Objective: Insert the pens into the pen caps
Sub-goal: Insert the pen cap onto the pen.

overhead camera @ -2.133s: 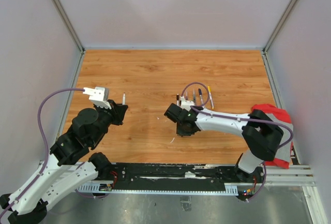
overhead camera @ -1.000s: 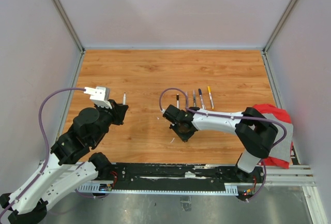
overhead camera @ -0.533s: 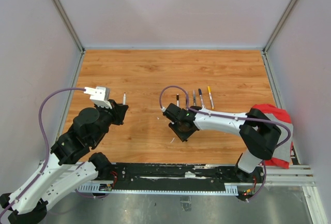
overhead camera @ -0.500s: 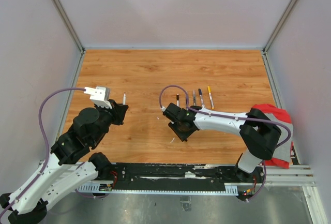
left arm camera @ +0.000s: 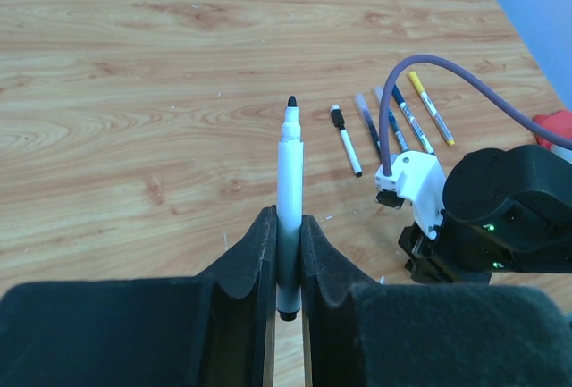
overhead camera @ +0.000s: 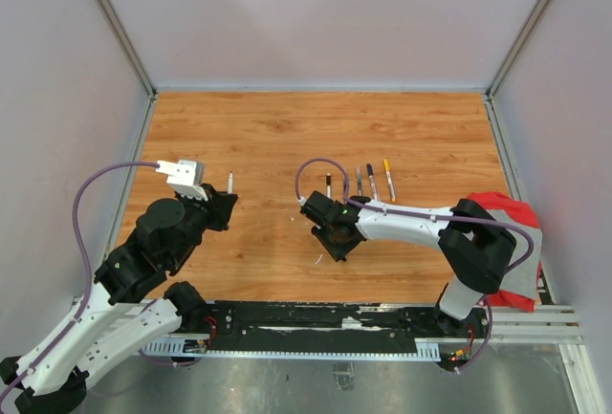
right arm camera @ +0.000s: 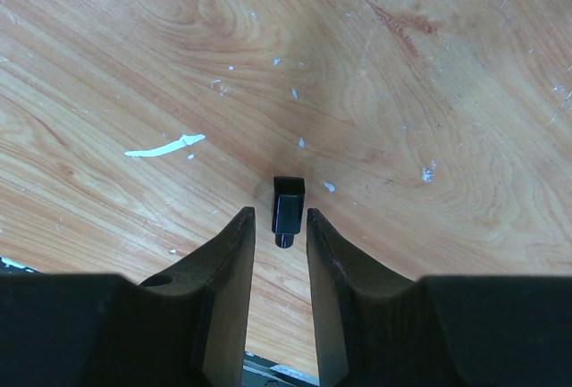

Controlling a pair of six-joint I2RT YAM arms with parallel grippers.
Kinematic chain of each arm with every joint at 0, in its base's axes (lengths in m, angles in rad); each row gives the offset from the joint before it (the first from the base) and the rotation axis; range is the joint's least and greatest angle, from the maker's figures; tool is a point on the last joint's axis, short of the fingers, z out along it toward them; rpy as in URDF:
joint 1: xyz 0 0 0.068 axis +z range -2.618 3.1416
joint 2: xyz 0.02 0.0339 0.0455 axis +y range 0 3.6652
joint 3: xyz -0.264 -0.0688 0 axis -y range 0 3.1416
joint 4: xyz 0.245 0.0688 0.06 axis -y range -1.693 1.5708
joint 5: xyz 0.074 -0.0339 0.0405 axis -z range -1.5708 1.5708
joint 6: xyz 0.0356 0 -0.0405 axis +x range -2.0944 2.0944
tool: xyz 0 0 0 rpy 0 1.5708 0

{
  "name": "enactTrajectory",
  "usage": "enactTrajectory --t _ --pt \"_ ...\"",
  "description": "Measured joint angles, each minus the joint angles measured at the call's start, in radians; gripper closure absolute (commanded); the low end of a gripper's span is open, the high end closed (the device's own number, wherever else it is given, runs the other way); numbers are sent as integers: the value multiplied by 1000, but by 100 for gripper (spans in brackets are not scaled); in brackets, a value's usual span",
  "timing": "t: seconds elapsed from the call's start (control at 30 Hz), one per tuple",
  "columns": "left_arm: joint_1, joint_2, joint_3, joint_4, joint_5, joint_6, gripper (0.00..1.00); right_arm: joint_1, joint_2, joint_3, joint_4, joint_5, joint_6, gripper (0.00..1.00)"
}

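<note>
Pen cap (right arm camera: 288,207), black, lies flat on the wood table (overhead camera: 268,137) near the centre, right between the fingertips of the right gripper (right arm camera: 278,219). The jaws are slightly apart with a sliver of gap on the cap's left side, so it is not clamped. Left gripper (left arm camera: 288,222) is closed on an uncapped white pen (left arm camera: 289,181), held upright with the dark tip up, left of centre and well apart from the right gripper. Five capped pens (overhead camera: 360,181) lie side by side on the table just beyond the right gripper, with the yellow one rightmost.
</note>
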Motion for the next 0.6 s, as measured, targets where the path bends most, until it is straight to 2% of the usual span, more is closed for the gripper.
enactTrajectory --t 0.6 --pt "0 4 0 0 0 0 99 -7 36 1 18 -2 18 75"
